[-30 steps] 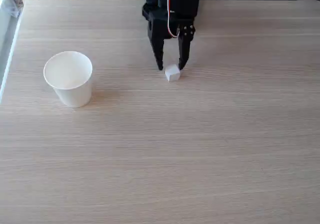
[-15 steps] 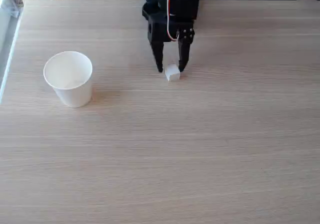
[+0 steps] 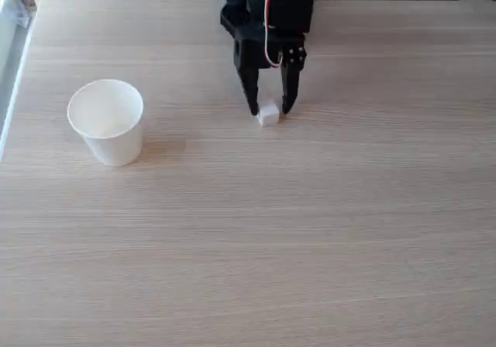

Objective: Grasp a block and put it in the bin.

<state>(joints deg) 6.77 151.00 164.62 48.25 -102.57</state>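
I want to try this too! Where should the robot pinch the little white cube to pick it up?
Probably on its two opposite side faces, coming down from above. The cube sits flat on the table between the open gripper fingers, and looks narrow enough to fit between them.

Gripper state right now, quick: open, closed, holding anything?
Gripper: open, fingers down at the table either side of the block, not clamped on it yet.

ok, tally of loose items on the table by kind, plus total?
White cube: 1, the block, on the table between the fingertips of the pincer.
White paper cup: 1, the bin, upright at the left in the fixed view.
Total: 2
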